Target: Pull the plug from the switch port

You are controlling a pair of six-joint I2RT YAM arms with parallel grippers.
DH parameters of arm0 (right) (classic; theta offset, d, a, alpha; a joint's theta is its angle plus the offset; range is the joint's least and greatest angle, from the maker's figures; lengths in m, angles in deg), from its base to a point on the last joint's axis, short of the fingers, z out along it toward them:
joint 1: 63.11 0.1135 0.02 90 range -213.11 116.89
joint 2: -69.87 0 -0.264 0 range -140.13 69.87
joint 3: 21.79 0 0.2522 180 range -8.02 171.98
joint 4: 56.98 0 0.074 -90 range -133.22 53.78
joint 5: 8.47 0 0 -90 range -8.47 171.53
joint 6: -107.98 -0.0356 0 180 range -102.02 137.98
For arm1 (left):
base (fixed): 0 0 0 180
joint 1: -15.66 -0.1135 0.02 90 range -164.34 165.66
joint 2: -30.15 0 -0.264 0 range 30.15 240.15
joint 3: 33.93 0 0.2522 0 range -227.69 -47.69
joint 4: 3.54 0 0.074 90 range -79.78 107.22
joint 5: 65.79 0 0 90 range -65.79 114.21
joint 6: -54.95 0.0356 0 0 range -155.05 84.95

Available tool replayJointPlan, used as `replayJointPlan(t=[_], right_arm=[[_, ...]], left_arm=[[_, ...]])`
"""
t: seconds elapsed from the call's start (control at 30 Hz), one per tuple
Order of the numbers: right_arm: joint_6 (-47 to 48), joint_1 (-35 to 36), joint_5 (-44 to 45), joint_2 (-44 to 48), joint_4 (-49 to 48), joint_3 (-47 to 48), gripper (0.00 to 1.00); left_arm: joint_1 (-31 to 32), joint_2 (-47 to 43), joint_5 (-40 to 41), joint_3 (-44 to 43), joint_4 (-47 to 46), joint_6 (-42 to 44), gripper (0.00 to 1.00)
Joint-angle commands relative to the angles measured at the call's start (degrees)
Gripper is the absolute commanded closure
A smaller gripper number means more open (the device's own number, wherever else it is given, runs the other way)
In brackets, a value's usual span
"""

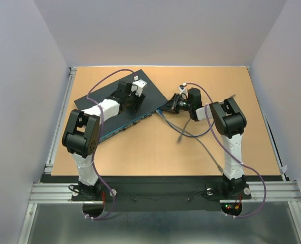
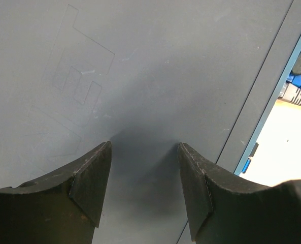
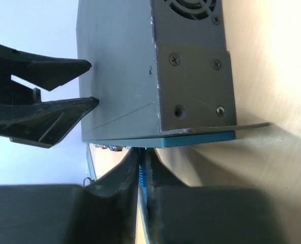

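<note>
Pinched at the port: the right hand point(image 1: 171, 105) has its fingers drawn nearly together on a blue plug point(image 3: 141, 178) at the bluish port edge of the switch point(image 1: 151, 96), which lies flat on the table point(image 1: 155, 152), left of centre. The left hand point(image 2: 144, 152) sits on the switch's lid, fingers apart and grasping nothing, apparently as a brace. The risk from here is probably a latch that has not let go: a straight pull would then drag the whole box, or the narrow grip could slip off the plug onto its cable. If the bracing hand skids, the switch slides too. Counted: one switch, at least two plugs in view, two hands, and a grey cable point(image 1: 183, 133) trailing toward the arms (its strands cannot be counted from above).
</note>
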Motion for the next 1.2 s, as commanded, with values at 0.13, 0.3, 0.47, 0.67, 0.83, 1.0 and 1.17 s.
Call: replayJointPlan(t=[0.13,0.3,0.47,0.67,0.83,1.0,1.17], right_arm=[[4.18,1.23,3.86,3.61,0.61,-3.13,1.0],[6.56,1.14,4.56,5.89,2.99,-5.16,0.99],[7.97,0.87,3.09,6.34,4.39,-5.61,0.99],[7.0,0.87,2.98,5.72,4.04,-3.23,0.5],[5.42,0.96,3.15,2.57,3.96,-1.03,0.59],[1.12,0.87,0.61,-0.51,-0.43,0.11,0.64],[-0.91,1.05,-0.62,-1.92,-2.11,1.87,0.62]], left_arm=[[-0.01,1.78,2.22,-1.19,-1.69,-0.41,0.34],[-0.18,1.87,2.58,-1.36,-1.95,-0.5,0.34],[-0.18,0.99,2.49,-1.01,-2.04,-0.24,0.34],[-0.1,0.46,2.23,-0.66,-2.22,-0.06,0.34],[-0.18,0.29,2.05,-0.66,-2.22,-0.06,0.34],[-0.18,0.37,1.87,-0.75,-2.22,0.03,0.34],[-0.1,0.29,1.87,-0.75,-2.13,-0.06,0.34]])
